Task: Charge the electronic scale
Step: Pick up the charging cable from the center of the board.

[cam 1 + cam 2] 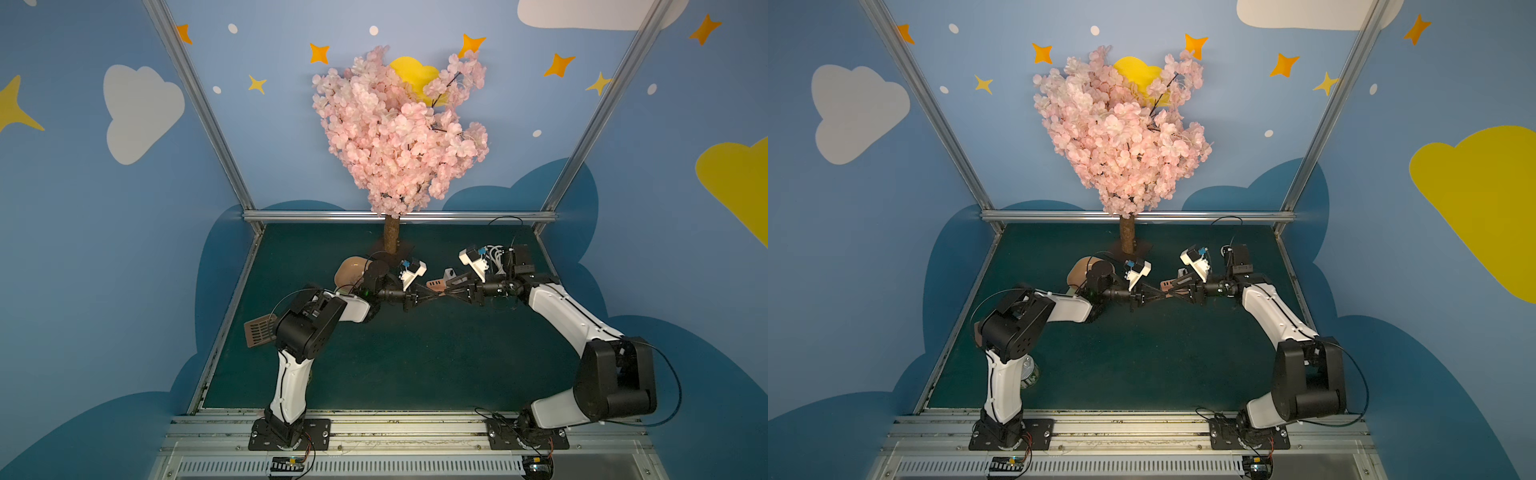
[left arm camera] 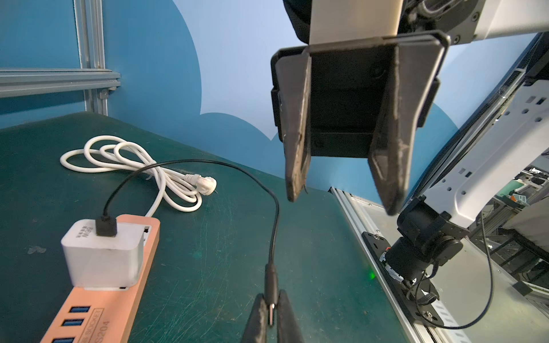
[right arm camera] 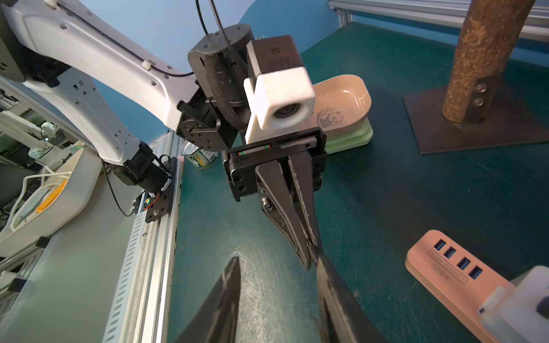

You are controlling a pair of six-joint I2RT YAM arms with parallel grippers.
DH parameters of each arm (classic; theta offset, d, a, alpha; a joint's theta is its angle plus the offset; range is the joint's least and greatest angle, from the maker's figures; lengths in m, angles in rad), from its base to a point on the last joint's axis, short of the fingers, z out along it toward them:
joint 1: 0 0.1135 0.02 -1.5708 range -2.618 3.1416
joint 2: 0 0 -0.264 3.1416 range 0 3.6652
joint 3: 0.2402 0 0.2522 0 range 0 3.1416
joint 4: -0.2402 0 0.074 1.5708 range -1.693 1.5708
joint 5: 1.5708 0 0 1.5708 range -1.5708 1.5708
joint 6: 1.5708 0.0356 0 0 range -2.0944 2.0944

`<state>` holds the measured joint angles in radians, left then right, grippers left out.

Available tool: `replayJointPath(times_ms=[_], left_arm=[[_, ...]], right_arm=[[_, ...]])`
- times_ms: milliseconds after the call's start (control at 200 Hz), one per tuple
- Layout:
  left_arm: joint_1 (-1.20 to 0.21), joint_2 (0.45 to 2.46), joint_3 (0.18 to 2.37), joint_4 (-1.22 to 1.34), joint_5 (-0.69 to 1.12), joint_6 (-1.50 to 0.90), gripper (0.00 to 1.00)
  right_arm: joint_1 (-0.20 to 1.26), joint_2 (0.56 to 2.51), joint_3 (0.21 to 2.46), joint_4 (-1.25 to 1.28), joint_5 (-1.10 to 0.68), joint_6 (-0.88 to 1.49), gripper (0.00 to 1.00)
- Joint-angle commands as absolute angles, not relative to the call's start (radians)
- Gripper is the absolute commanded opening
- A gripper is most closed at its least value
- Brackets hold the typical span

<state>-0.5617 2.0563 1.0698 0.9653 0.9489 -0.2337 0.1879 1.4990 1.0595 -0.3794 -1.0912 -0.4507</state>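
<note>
With my left gripper pinched shut on the black cable plug and the right gripper half open and empty just ahead of it, I want the plug level for what looks like a handover, though the electronic scale, behind the left gripper, hides its port.

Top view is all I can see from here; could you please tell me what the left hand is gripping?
Observer: In the left wrist view, the left hand is shut on the plug of a black cable.
Operator: Thank you. Where does that cable lead?
Observer: It runs to a white charger cube seated on the orange-pink power strip.
Operator: And is the other arm ready to take it?
Observer: The right hand faces the left one, with its jaws apart and nothing between them.
</note>
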Motion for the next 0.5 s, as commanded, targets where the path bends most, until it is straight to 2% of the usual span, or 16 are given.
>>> replayJointPath(times_ms=[0, 140, 491], left_arm=[[-0.563, 2.042, 1.097, 0.936, 0.971, -0.208, 0.09], [-0.568, 2.045, 1.114, 0.935, 0.979, -0.209, 0.09], [-0.575, 2.039, 1.133, 0.924, 0.994, -0.212, 0.09]], right_arm=[[0.19, 1.523, 1.084, -0.455, -1.11, -0.499, 0.39], [0.181, 1.549, 1.098, -0.469, -1.106, -0.507, 0.34], [0.177, 1.583, 1.117, -0.479, -1.106, -0.51, 0.36]])
